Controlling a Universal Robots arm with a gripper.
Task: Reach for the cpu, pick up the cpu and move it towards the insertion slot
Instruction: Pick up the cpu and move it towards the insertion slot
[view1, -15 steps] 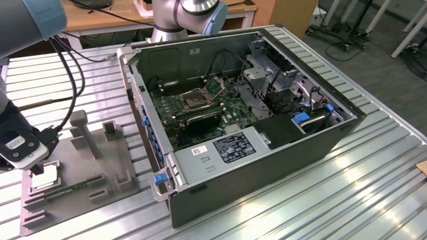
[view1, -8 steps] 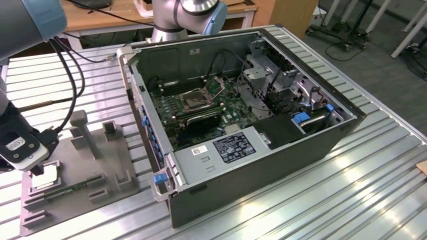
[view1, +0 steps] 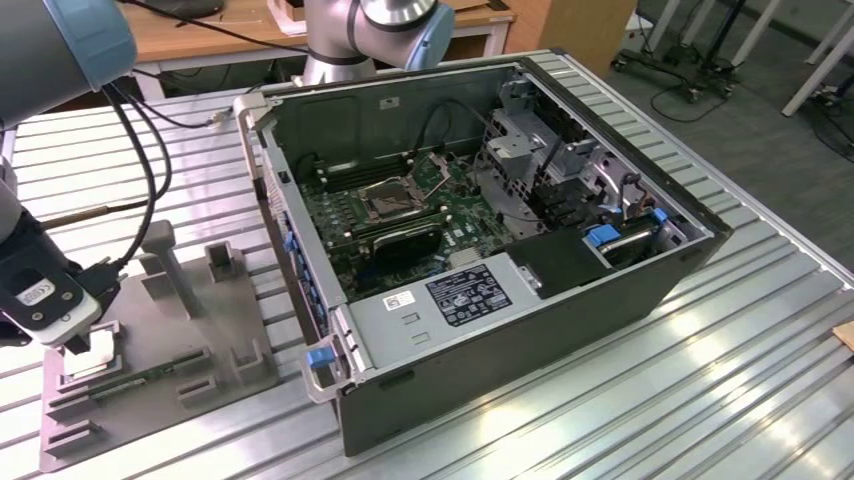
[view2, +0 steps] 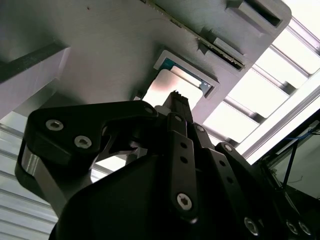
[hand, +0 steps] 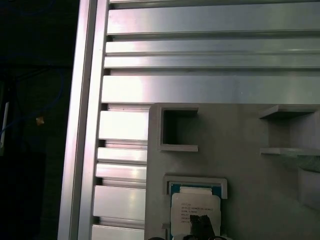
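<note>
The cpu (hand: 192, 207), a small pale silver square, lies in a raised pocket of the grey fixture plate (view1: 234, 335) on the exterior view's left. In the second wrist view the cpu (view2: 167, 86) gleams just beyond my gripper's dark tip. My gripper (view1: 88, 350) hangs straight over that pocket, its tip (view2: 176, 96) at or just above the chip's top; whether it touches is unclear. In the first wrist view the gripper (hand: 202, 226) covers part of the chip's near edge. The insertion slot (view1: 392, 201), a shiny square frame, sits on the board inside the open computer case, well to the exterior view's right.
The open computer case (view1: 534, 300) stands in the middle of the slatted aluminium table (view1: 747, 380). A long green circuit strip (view1: 150, 377) lies in the fixture beside the chip. Upright grey posts (view1: 160, 265) rise from the fixture. Black cables (view1: 140, 150) hang along my arm.
</note>
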